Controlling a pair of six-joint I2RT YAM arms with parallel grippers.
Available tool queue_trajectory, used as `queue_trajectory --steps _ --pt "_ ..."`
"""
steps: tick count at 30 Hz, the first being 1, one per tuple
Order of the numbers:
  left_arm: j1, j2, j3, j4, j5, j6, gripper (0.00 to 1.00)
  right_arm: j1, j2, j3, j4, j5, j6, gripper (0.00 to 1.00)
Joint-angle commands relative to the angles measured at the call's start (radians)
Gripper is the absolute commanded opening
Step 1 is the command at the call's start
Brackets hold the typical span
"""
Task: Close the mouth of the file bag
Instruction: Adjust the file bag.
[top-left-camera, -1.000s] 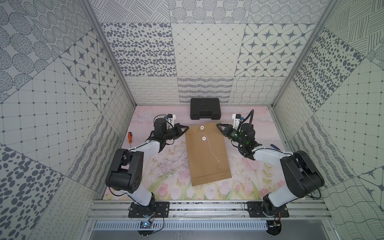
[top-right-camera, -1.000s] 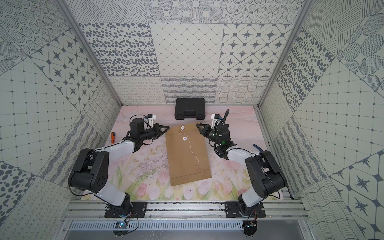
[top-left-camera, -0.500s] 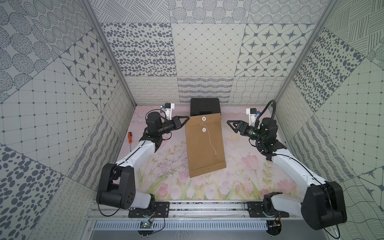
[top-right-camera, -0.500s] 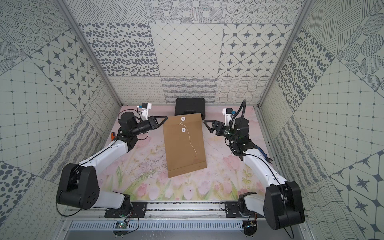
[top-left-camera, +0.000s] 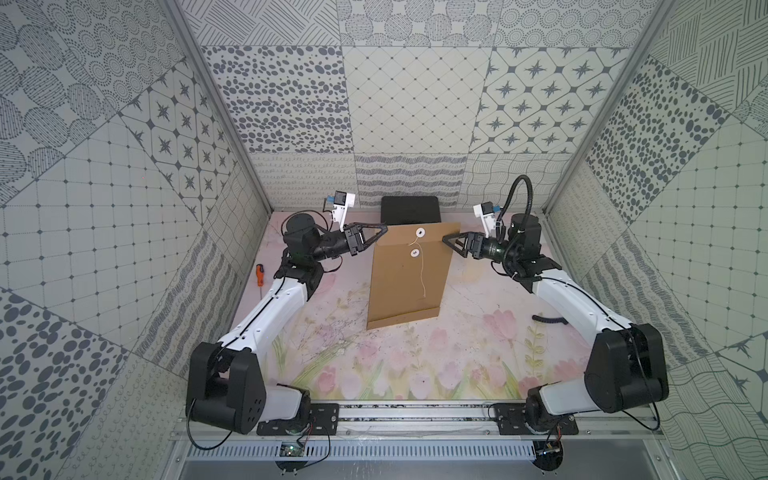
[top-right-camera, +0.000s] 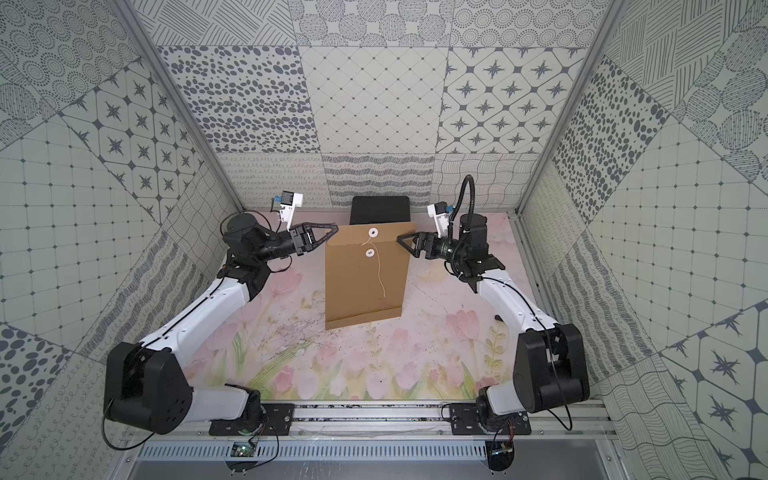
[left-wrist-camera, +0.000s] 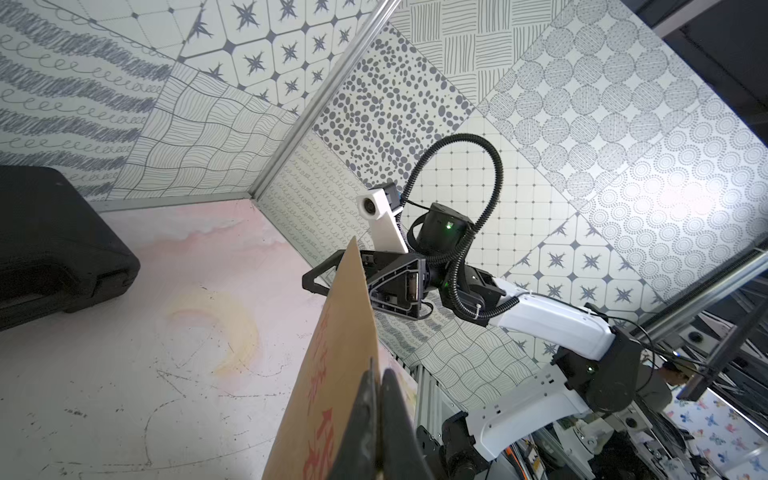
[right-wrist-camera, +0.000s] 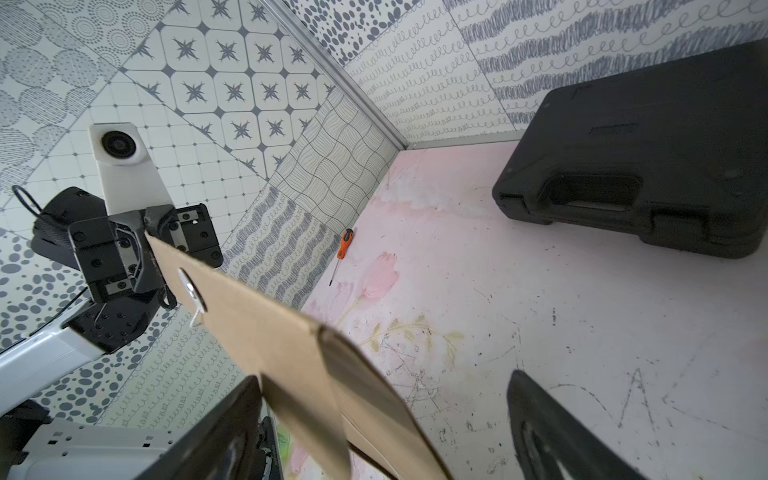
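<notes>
File bag (top-left-camera: 409, 282) partly hides the black case (top-left-camera: 410, 208); left claw (top-left-camera: 384, 227) pinches a bag corner, right claw (top-left-camera: 446, 241) spread wide.

Pink floral tabletop (top-left-camera: 457, 357) — 1 black case (top-left-camera: 410, 210) at back wall, 1 orange screwdriver (top-left-camera: 259, 275) at left wall; file bag (top-left-camera: 405, 286) near edge appears to touch.

File bag (top-left-camera: 395, 291) matt brown paper; case (right-wrist-camera: 648, 137) matt black plastic; tabletop (right-wrist-camera: 540, 311) scuffed.
</notes>
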Motion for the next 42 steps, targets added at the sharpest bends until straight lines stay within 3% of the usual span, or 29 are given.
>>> queue_trajectory --steps 1,6,9,17,18,19,20,22,29,34,38,42 --pt "-0.007 -0.013 0.033 0.058 0.111 0.007 0.00 -0.002 -0.010 -0.005 0.201 -0.133 0.060 0.90" --pt "-0.005 -0.002 0.075 0.012 0.114 0.027 0.00 -0.004 -0.030 -0.024 0.315 -0.225 0.143 0.81" --pt "-0.003 0.009 0.102 0.012 0.105 0.020 0.00 -0.006 -0.038 -0.029 0.376 -0.250 0.197 0.69" --pt "0.016 0.036 0.155 0.038 0.107 -0.029 0.00 -0.012 -0.062 -0.031 0.502 -0.259 0.320 0.21" --pt "0.021 0.034 0.161 0.019 0.105 -0.021 0.00 -0.012 -0.070 -0.031 0.507 -0.262 0.327 0.14" --pt "0.028 0.031 0.169 -0.003 0.099 -0.014 0.08 -0.012 -0.082 -0.029 0.502 -0.262 0.328 0.00" --pt "0.035 0.028 0.178 -0.018 0.094 -0.015 0.22 -0.012 -0.097 -0.027 0.492 -0.256 0.325 0.00" --pt "0.042 0.015 0.179 -0.019 0.088 -0.020 0.39 -0.012 -0.124 -0.023 0.462 -0.245 0.318 0.00" --pt "0.039 -0.002 0.160 -0.026 0.125 -0.032 0.61 -0.009 -0.202 -0.012 0.447 -0.226 0.365 0.00" --pt "0.029 -0.010 0.216 -0.190 0.125 0.087 0.60 0.013 -0.228 0.005 0.397 -0.237 0.329 0.00" --pt "0.010 -0.005 0.269 -0.294 0.136 0.180 0.51 0.027 -0.223 0.021 0.379 -0.248 0.317 0.00" --pt "-0.008 0.009 0.295 -0.299 0.166 0.196 0.43 0.030 -0.225 0.034 0.387 -0.255 0.326 0.00"
